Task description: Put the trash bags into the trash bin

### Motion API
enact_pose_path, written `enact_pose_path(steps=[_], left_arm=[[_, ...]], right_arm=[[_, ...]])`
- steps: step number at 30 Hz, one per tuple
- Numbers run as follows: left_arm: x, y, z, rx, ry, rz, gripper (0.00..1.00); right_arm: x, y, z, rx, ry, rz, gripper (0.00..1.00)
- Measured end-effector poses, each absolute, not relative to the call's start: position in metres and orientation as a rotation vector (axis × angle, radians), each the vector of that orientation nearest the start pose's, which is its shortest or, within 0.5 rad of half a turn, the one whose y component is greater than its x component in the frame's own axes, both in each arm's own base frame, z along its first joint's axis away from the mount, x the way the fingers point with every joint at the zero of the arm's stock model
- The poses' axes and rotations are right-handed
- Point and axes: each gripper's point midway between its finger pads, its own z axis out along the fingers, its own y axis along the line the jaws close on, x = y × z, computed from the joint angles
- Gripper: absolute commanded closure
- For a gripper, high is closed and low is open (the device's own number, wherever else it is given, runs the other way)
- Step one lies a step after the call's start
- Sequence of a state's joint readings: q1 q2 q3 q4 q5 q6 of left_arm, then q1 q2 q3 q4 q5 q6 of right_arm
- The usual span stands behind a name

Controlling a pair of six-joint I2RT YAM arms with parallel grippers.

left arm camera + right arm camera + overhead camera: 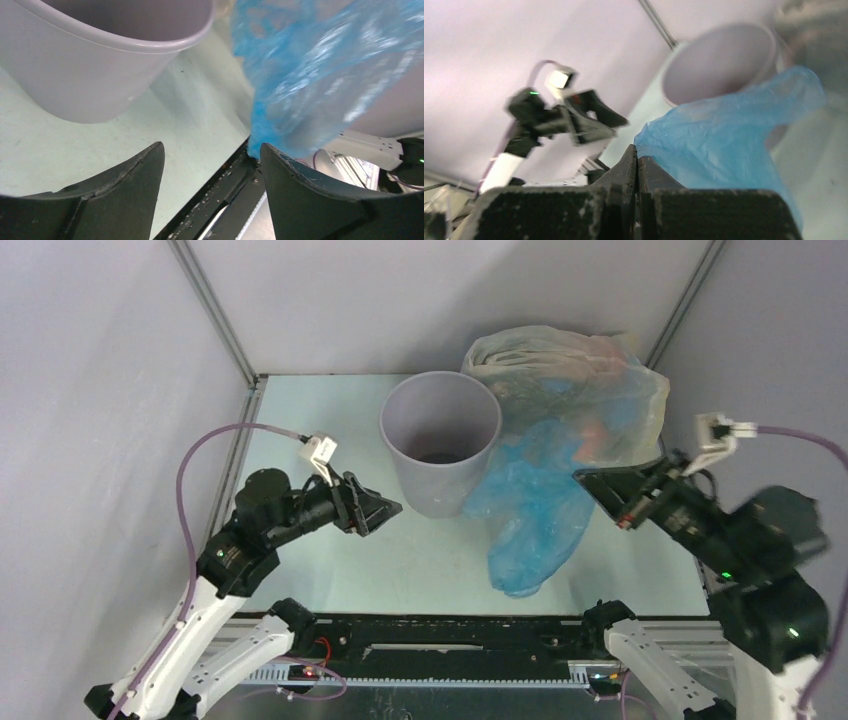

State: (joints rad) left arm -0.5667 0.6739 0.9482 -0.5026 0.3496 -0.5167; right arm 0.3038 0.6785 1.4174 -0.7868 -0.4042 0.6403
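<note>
Your left wrist view crops the trash bin at the top; your right wrist view blurs the left arm. The trash bag hides the near part of the clear bag.

Left tool agape; right tool clamped

Setting: a robotics lab test cell. Pale green tabletop is boxed in by plain grey wall panels joined at the corners by metal struts. Left arm and right arm are mounted by a black rail at the near edge, each with a purple cable running to a white connector at the wrist
</note>
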Motion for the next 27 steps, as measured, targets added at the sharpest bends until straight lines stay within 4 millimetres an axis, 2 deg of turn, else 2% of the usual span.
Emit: enact_pose_path(steps=[2,4,7,10,14,17,21,27], left_arm=[[0.166,-0.209,0.311,0.325,1.903,-1.100,0.22],[0.162,-0.216,0.309,0.331,1.900,-1.158,0.21],[0.157,-0.228,0.305,0.323,1.895,-1.258,0.18],[0.153,-0.238,0.299,0.307,1.892,-1.341,0.12],[0.137,-0.254,0.289,0.329,1.895,-1.440,0.09],[0.122,-0.269,0.286,0.382,1.873,-1.509,0.08],[0.108,-0.284,0.284,0.456,1.816,-1.523,0.10],[0.110,-0.283,0.280,0.523,1.684,-1.420,0.09]], right_arm=[[0.122,0.139,0.481,-0.098,1.631,1.069,1.00],[0.100,0.141,0.509,-0.167,1.551,1.109,1.00],[0.081,0.149,0.519,-0.255,1.514,1.181,1.00],[0.084,0.160,0.498,-0.291,1.574,1.247,1.00],[0.107,0.172,0.443,-0.240,1.745,1.296,1.00],[0.115,0.175,0.419,-0.202,1.820,1.308,1.00],[0.113,0.174,0.416,-0.194,1.818,1.315,1.00],[0.108,0.173,0.418,-0.203,1.786,1.319,1.00]])
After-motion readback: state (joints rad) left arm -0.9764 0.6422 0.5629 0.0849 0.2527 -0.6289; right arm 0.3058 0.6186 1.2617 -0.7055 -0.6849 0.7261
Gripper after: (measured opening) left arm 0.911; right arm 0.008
